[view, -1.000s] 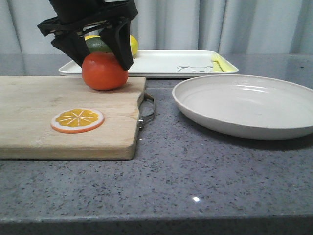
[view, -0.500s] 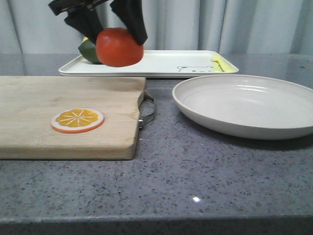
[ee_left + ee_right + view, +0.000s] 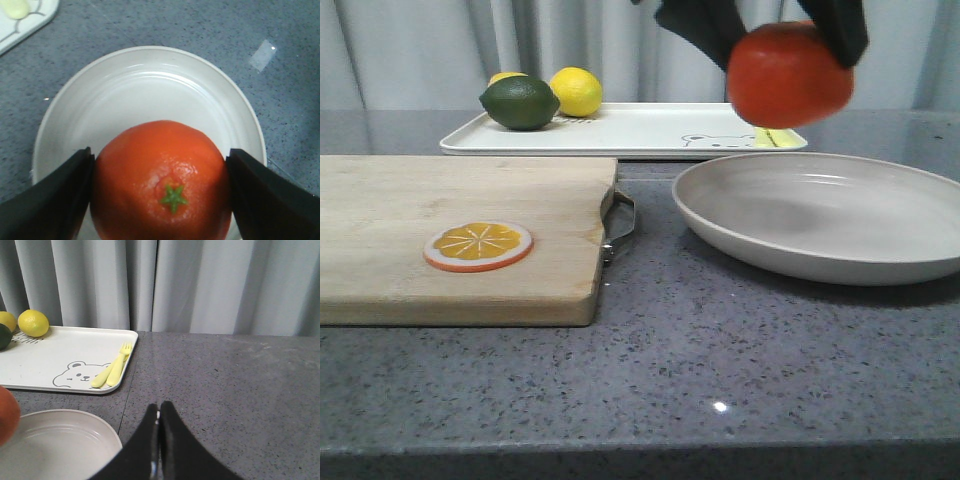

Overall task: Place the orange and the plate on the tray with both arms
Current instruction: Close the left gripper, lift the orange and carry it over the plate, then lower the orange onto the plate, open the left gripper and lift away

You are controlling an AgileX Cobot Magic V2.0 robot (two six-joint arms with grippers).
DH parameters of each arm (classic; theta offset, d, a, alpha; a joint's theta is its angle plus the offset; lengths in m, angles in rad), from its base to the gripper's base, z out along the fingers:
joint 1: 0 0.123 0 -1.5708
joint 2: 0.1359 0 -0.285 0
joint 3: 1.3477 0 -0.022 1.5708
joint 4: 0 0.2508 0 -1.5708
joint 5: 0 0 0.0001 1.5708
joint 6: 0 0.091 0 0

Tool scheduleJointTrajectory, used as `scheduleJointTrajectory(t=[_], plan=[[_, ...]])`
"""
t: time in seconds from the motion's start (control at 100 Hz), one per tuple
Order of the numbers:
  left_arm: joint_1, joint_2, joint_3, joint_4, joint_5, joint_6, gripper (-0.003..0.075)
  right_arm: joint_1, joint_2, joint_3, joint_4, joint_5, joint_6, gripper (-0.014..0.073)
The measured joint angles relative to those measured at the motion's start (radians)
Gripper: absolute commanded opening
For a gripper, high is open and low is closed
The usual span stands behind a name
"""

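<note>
Overhead, the half-cropped left gripper [image 3: 775,35] clamps the orange [image 3: 789,74] above the plate [image 3: 820,215].

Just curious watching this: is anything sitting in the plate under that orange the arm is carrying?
Nothing visible. The orange, held between the left fingers, hangs above the plate, and the plate's visible surface is bare.

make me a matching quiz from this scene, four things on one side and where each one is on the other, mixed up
Things:
1. orange
2. orange slice
3. lime
4. plate

Places:
A. on the white tray
B. on the grey counter, empty
C. held in the left claw, above the plate
D. flat on the wooden cutting board

Pairs: 1-C, 2-D, 3-A, 4-B
</note>
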State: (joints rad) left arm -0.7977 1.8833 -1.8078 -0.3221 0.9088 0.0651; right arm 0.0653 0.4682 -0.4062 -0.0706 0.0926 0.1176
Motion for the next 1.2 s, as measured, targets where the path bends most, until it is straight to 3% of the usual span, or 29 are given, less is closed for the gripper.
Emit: scheduleJointTrajectory(t=[0.83, 1.2], plan=[[-0.036, 0.134, 0.0, 0.032, -0.047, 0.004, 0.026, 0.0, 0.0, 0.0, 0.0, 0.0, 0.0, -0.006], [-0.036, 0.134, 0.0, 0.04, -0.056, 0.004, 0.0542, 0.0, 0.0, 0.0, 0.0, 0.0, 0.0, -0.006]])
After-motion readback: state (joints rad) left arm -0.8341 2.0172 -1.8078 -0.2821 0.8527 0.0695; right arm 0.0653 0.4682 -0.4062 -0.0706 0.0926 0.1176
